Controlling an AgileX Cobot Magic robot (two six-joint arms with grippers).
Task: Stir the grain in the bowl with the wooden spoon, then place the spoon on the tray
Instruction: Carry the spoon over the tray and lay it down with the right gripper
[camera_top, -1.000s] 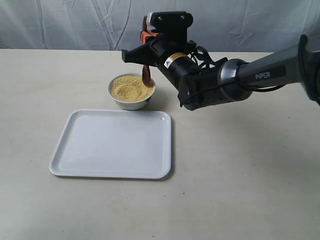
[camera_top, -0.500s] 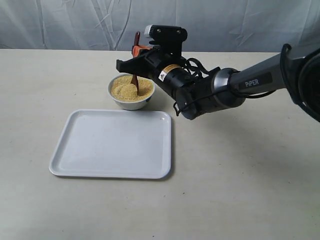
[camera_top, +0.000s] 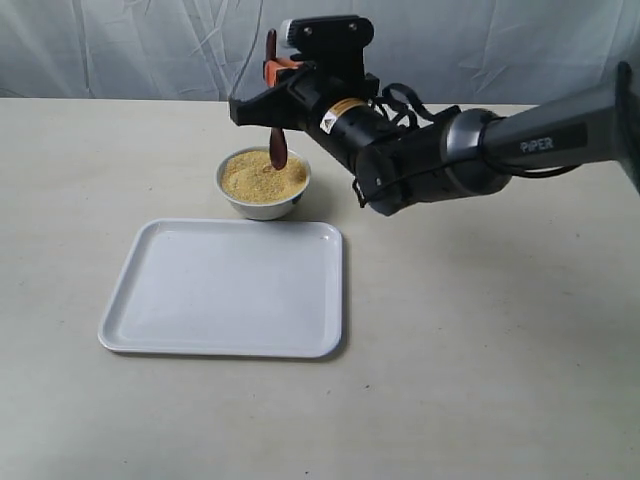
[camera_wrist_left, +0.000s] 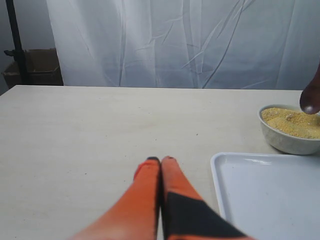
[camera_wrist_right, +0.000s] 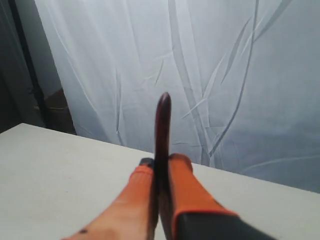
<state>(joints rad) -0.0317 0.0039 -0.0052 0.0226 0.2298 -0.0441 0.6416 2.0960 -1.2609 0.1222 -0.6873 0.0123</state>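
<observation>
Beige table (camera_top: 480, 350): clamps wooden spoon (camera_top: 277, 148) in right gripper (camera_top: 274, 72), dangles head over grain (camera_top: 255, 178) in bowl (camera_top: 262, 207) at tray's (camera_top: 225, 290) 12 o'clock; holds left gripper (camera_wrist_left: 160, 160) pinched together, empty.

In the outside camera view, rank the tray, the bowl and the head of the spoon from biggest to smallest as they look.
Largest: the tray.
Next: the bowl.
Smallest: the head of the spoon, far narrower than the bowl.

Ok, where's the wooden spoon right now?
Exterior view, upper middle: the wooden spoon hangs upright in the right gripper, its head over the grain in the bowl, just beyond the far edge of the tray.
</observation>
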